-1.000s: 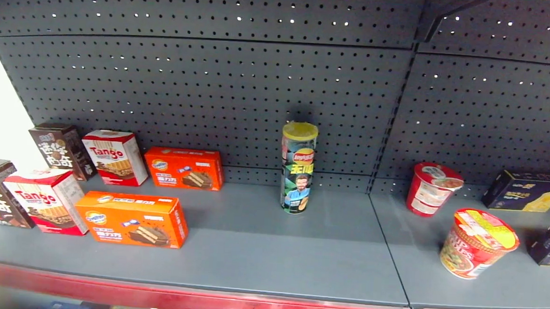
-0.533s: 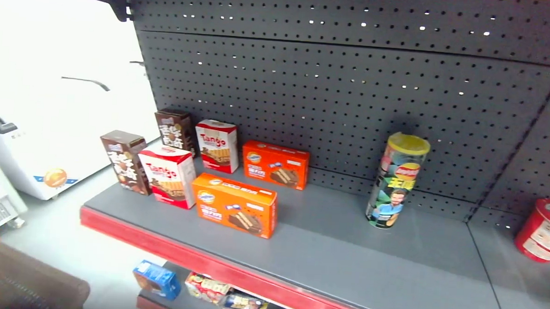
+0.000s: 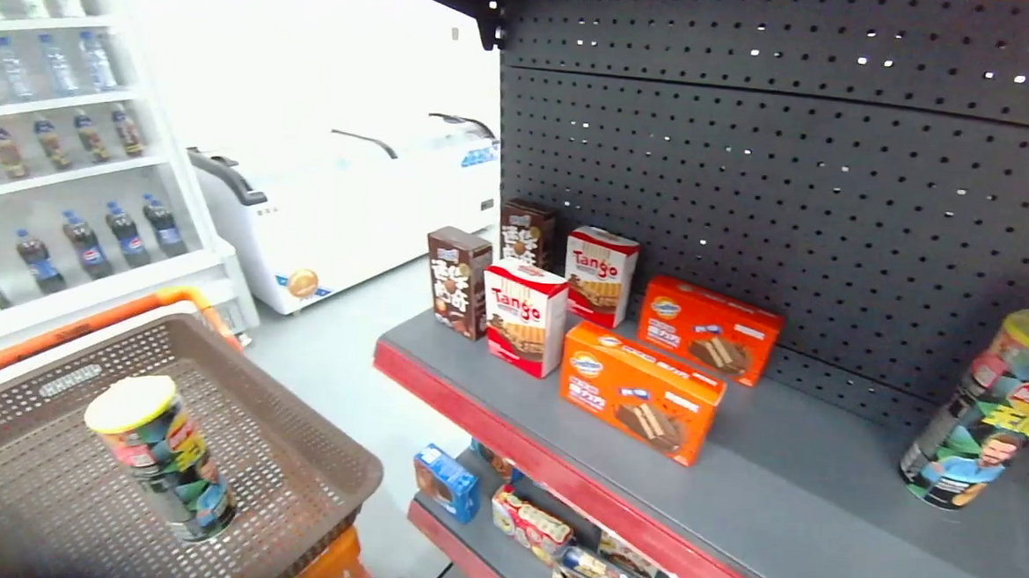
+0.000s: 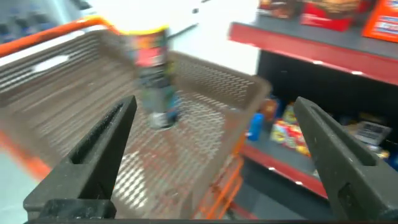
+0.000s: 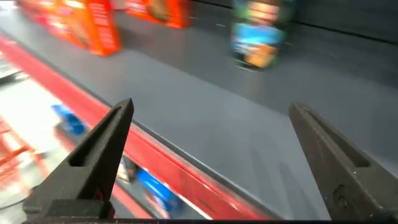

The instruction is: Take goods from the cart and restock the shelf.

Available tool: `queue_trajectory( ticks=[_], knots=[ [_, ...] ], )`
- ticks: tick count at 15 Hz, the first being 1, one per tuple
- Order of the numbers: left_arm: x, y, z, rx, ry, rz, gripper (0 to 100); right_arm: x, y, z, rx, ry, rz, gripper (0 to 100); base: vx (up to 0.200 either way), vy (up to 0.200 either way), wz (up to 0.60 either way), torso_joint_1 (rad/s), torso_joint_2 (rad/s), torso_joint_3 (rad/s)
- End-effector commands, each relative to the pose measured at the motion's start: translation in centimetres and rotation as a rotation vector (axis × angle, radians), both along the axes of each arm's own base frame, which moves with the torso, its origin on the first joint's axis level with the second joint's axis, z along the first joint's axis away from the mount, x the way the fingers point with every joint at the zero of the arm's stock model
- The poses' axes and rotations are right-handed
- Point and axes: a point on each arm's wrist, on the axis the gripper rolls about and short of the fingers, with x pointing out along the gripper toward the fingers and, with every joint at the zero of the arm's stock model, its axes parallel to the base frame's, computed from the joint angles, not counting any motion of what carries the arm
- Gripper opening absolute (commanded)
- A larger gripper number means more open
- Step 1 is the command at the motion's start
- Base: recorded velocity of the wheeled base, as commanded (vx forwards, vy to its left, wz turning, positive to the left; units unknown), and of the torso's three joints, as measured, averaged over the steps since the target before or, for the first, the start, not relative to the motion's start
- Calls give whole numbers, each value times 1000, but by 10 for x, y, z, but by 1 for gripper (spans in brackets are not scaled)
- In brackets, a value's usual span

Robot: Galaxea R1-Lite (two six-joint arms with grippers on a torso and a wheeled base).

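A tall chips can [image 3: 162, 460] with a yellow lid stands upright in the brown perforated cart basket [image 3: 342, 465] at the lower left. A matching can [image 3: 984, 410] stands on the grey shelf board [image 3: 776, 514] at the far right, near the pegboard back. In the left wrist view, my left gripper [image 4: 214, 106] is open above the basket [image 4: 211, 81], with the can [image 4: 152, 74] beyond its fingers and apart from them. In the right wrist view, my right gripper [image 5: 211, 109] hangs open over the shelf [image 5: 261, 143] by its red front edge, with the shelf can [image 5: 258, 34] farther back.
Two orange biscuit boxes [image 3: 641, 393], two red-and-white wafer boxes [image 3: 526, 316] and two brown boxes [image 3: 458, 282] stand at the shelf's left end. Free board lies between them and the shelf can. A white chest freezer [image 3: 342, 209] and a drinks cooler [image 3: 56, 124] stand behind the cart.
The head camera has swung left: the cart basket with its can has come into view and the cup noodles have left the picture. The goods on the shelf have not moved.
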Motion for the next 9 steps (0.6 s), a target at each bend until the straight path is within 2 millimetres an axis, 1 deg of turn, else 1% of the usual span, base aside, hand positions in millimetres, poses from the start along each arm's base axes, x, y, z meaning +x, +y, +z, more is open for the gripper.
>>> queue_trajectory(
  ticks=[1, 4, 7, 9],
  knots=[
    [0, 0, 0, 0, 1, 0, 100, 0, 0, 0, 0, 1, 0, 100, 0, 0, 600, -2, 2, 2],
    [0, 0, 0, 3, 3, 0, 100, 0, 0, 0, 0, 1, 0, 100, 0, 0, 600, 1, 2, 4],
    [0, 0, 0, 0, 1, 2, 100, 0, 0, 0, 0, 1, 0, 100, 0, 0, 0, 0, 0, 0],
    [0, 1, 2, 4, -8, 34, 100, 0, 0, 0, 0, -1, 0, 100, 0, 0, 0, 0, 0, 0]
  ],
)
